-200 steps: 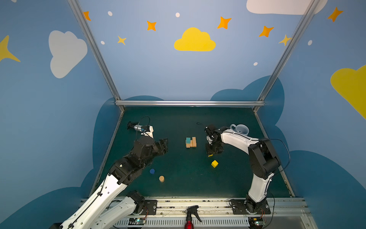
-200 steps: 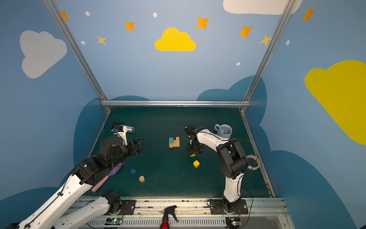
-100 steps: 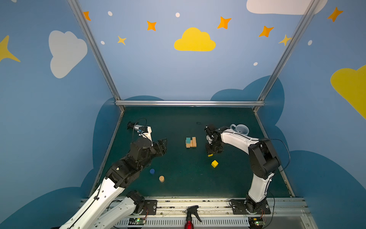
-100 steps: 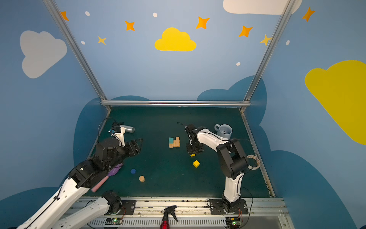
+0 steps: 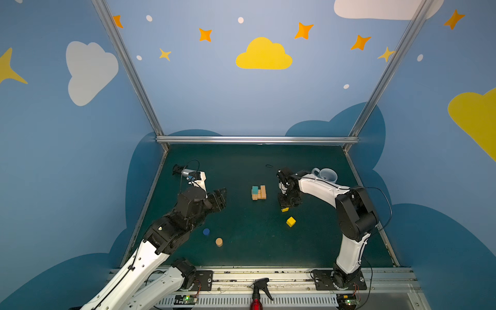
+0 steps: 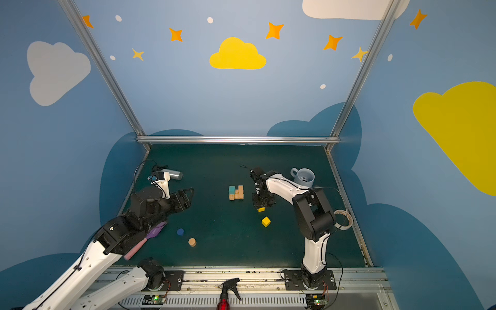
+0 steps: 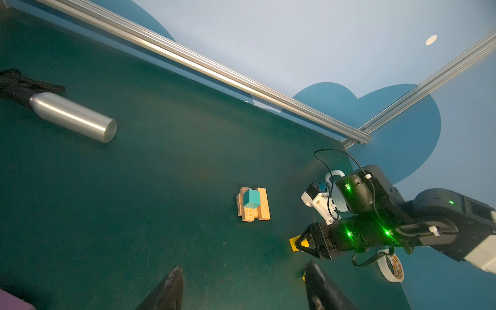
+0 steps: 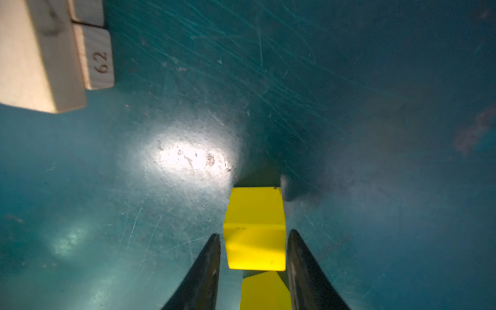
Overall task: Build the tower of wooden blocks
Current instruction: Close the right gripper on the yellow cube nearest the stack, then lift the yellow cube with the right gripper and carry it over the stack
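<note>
Between the half-closed right jaws, a yellow cube (image 8: 255,228) with slight clearance.

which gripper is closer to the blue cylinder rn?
Left. The left gripper is just beyond the blue cylinder, toward the back wall, open and empty. The right gripper is far across the table, its fingers astride a yellow cube.
</note>
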`<state>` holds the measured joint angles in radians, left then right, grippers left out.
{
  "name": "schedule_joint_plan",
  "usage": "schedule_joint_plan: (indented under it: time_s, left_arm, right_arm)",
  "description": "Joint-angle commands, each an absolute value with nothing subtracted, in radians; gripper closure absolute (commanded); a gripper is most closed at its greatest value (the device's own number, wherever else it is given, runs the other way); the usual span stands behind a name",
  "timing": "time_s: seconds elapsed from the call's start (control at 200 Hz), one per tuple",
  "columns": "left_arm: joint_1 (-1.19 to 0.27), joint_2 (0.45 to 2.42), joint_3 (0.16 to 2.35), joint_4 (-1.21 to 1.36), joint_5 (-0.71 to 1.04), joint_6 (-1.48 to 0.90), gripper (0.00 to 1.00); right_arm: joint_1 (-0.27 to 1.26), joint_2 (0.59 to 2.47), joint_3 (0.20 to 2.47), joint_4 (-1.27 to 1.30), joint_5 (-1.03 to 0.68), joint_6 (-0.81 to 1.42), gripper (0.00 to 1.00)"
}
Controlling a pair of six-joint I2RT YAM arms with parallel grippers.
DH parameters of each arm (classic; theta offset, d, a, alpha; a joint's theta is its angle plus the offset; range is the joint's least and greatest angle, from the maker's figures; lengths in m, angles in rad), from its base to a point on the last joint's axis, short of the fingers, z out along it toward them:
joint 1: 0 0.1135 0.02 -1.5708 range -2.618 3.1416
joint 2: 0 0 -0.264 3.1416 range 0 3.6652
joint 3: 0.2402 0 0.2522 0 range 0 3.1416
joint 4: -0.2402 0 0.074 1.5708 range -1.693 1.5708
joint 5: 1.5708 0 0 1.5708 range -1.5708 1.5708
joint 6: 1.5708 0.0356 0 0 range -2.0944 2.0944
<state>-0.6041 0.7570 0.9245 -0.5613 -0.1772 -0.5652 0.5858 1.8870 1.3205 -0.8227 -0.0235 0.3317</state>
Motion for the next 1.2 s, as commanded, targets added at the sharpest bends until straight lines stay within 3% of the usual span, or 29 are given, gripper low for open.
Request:
schedule_joint_plan:
  time_s: [0.0, 0.25, 0.471, 0.556, 0.931, 1.192]
  left_arm:
    - [-0.601, 0.742, 0.919, -0.561, -0.187, -0.560, 0.29]
    - [-0.601, 0.733, 0.920, -0.566, -0.196, -0.557, 0.29]
    - [-0.600, 0.726, 0.916, -0.571, -0.196, -0.559, 0.29]
    - [-0.601, 0.718, 0.913, -0.574, -0.201, -0.559, 0.29]
    - [-0.601, 0.714, 0.905, -0.569, -0.218, -0.549, 0.27]
    - [-0.598, 0.735, 0.914, -0.545, -0.199, -0.542, 0.27]
  right_arm:
    - [0.583, 1.910, 1.342, -0.828, -0.031, 0.328, 0.60]
    - [0.585, 1.919, 1.336, -0.826, -0.037, 0.336, 0.69]
    - [0.588, 1.902, 1.350, -0.851, -0.025, 0.342, 0.95]
    - [0.589, 1.899, 1.359, -0.864, -0.020, 0.342, 1.00]
    - [0.601, 1.911, 1.507, -0.977, -0.013, 0.374, 1.00]
    - [0.612, 2.054, 1.766, -1.115, 0.013, 0.432, 1.00]
